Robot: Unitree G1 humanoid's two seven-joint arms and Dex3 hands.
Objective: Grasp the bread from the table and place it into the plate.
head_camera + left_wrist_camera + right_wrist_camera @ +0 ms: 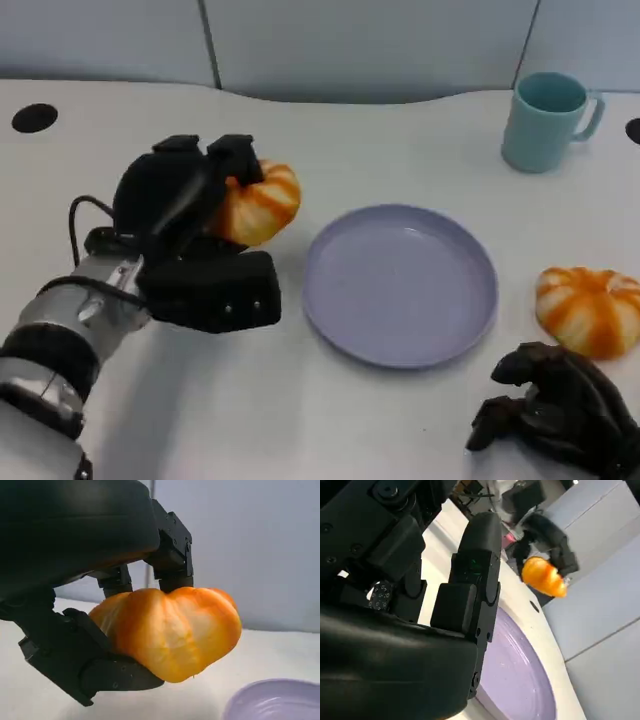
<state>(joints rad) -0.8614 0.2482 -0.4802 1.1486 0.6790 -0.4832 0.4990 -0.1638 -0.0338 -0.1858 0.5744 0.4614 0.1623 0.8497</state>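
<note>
Your left hand (195,235) grips one bread roll (258,203), lifted clear of the table (300,420), just left of the purple plate (400,284). Your right hand (555,412) rests curled, holding nothing, near a second roll (590,308) right of the plate.

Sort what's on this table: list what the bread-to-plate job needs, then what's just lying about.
Job: held bread, gripped by the left robot hand; second bread on the table; plate.

Lying about: teal mug. The right robot hand rests idle.
</note>
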